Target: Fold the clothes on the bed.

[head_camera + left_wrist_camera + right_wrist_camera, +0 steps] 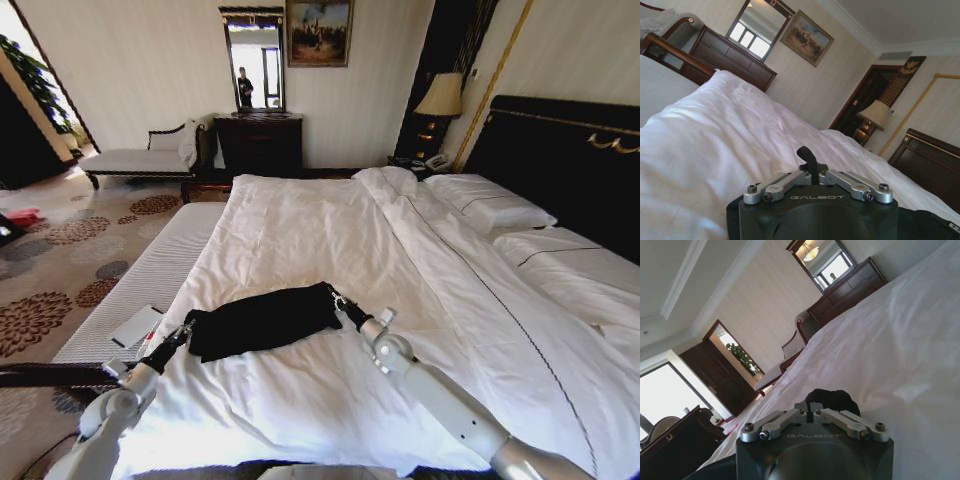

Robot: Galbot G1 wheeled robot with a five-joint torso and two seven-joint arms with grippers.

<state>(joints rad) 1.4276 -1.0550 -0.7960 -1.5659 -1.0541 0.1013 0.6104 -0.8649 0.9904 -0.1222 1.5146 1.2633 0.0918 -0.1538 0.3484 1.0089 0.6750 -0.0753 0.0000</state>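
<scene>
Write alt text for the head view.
Both grippers clamp a folded black T-shirt on the white bed: left gripper on its left end, right gripper on its right end.

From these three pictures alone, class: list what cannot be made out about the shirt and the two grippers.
1. Black T-shirt, head view: folded, so any chest lettering is hidden in its folds.
2. Left gripper: in its wrist view the housing covers part of the shirt.
3. Right gripper: its wrist view shows black cloth at the fingers, but the housing hides the contact.
</scene>
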